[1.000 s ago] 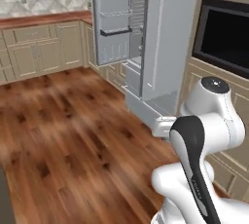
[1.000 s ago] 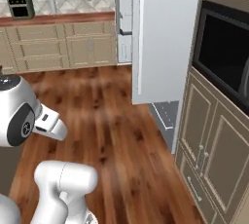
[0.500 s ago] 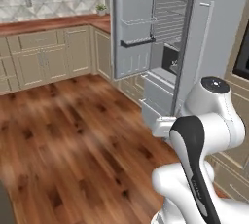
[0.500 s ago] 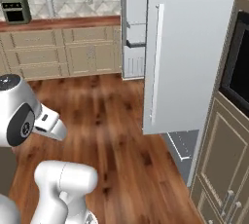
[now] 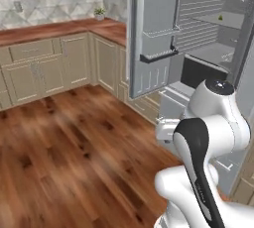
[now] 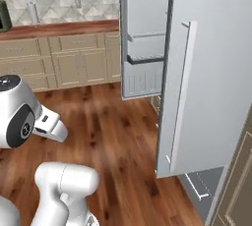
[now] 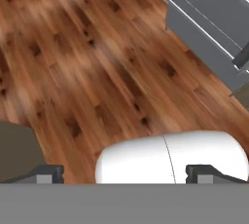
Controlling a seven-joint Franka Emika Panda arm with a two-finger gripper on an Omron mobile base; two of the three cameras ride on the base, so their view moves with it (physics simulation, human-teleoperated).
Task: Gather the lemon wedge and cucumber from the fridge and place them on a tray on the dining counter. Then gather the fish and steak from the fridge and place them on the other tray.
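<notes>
From the left base view I look across the wooden floor at the fridge, which stands with its left door swung wide toward me, its inner bins showing. Inside, flat shelves run across the cavity, and on an upper shelf near the right side sits a tiny yellow-green speck that may be the lemon wedge, though it is too small for me to be sure. Pale drawers sit below the open compartment. A run of beige cabinets with a reddish wood counter wraps the far corner, and a small potted plant stands at the counter's back edge. The arm is folded up at the lower right. In the right base view the fridge's right door fills the right side, open toward me, with its long vertical bar handle facing the camera; the left door with its bins shows beyond it, and the same cabinets and counter run along the back wall. In the hand view I am looking down at the floor, with grey fridge drawers at the upper right corner. The gripper has its two dark fingertips spread far apart at the bottom, nothing between them.
</notes>
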